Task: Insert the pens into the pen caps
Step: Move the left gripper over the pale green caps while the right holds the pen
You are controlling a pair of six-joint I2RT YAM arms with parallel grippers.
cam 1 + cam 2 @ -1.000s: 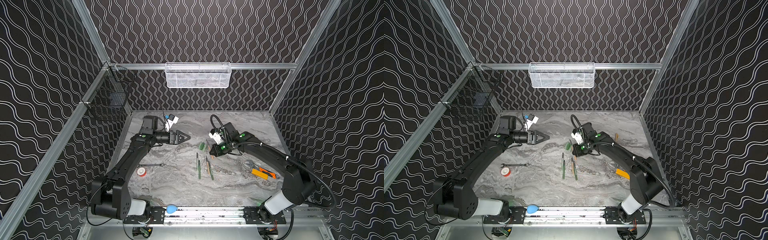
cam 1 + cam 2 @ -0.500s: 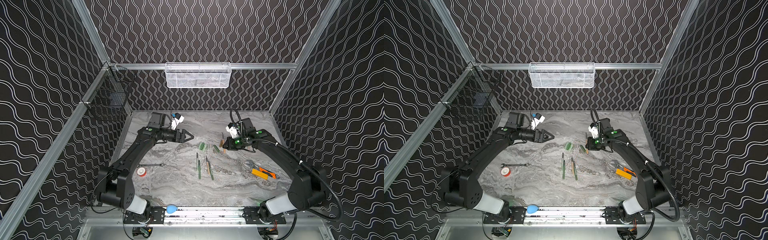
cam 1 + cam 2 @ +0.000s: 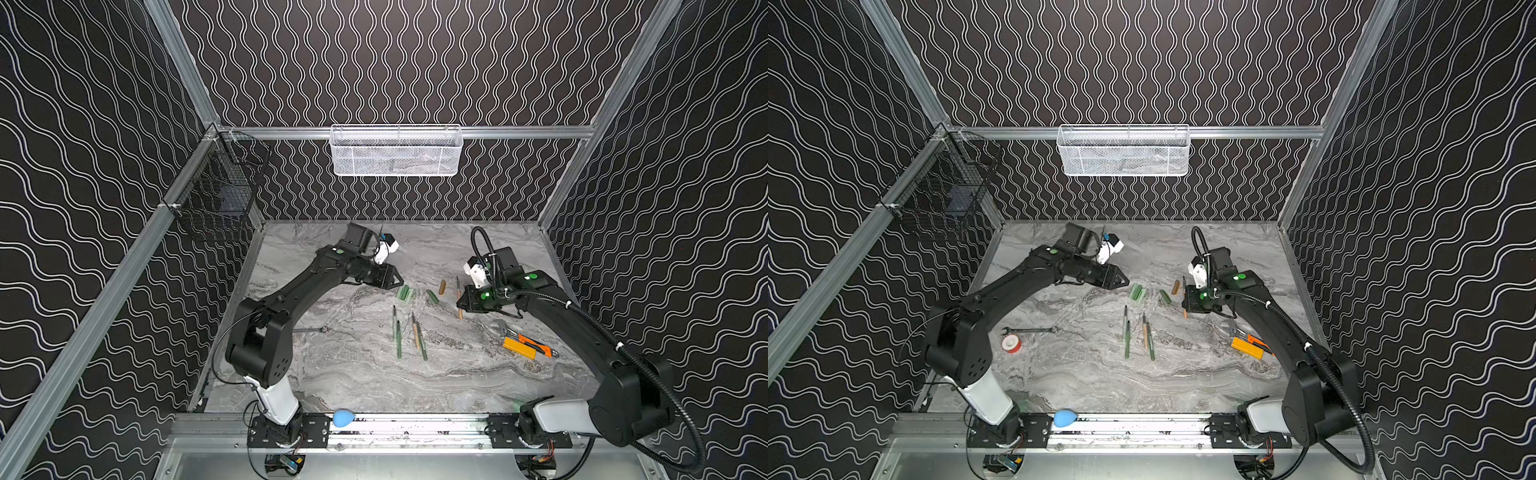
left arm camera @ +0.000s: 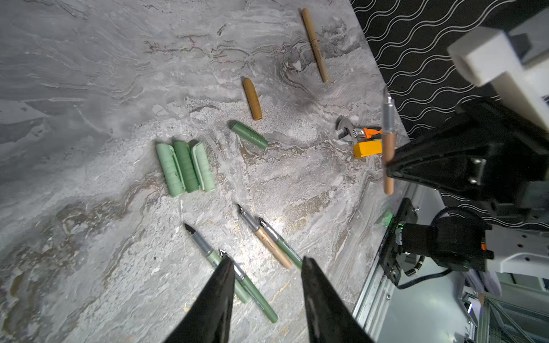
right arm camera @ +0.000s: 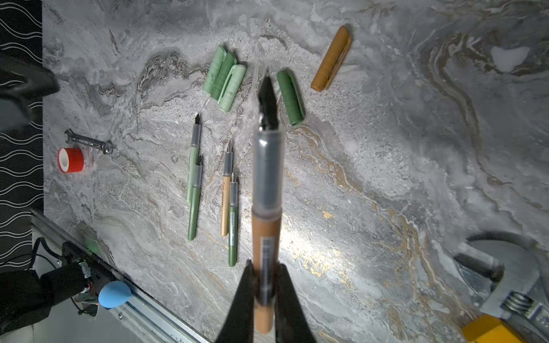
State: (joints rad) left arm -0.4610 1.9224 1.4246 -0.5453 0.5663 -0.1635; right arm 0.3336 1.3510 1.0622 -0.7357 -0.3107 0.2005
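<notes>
Four loose pens [image 5: 194, 208] lie on the table [image 3: 457, 374], a flat slab with a grey, veined marble look and gold streaks. Each is a slim matte stick, green or tan, with a smoky translucent grip section and a dark pointed nib. In both top views their long axes run close to 12–6, nibs toward 12 o'clock, in two pairs whose sides touch. A fifth, the tan pen [image 5: 266, 225], is clamped near its blunt rear end by the right gripper [image 5: 264, 268], at 2 o'clock of the loose four; its axis also runs near 12–6, nib toward 12 o'clock. At 12 o'clock of the loose pens sit three pale green caps [image 4: 184, 167], stubby cylinders with flat clips, touching side by side. The dark green cap [image 4: 249, 135] lies apart at their 3 o'clock, and the tan cap [image 4: 252, 99] lies beyond it, near the held nib. The left gripper [image 4: 264, 262], two black tapering wedges, hovers just at 9 o'clock of the pale caps, jaws parted around nothing. Bare marble stretches from the pens' tails to the aluminium rail [image 3: 415, 428] at 6 o'clock. Near the 4 o'clock edge lie a yellow rectangular block [image 3: 519, 348] and an adjustable wrench [image 3: 503, 328]; at 8 o'clock, a silver wrench [image 3: 1030, 330] and a red tape roll [image 3: 1011, 344].
</notes>
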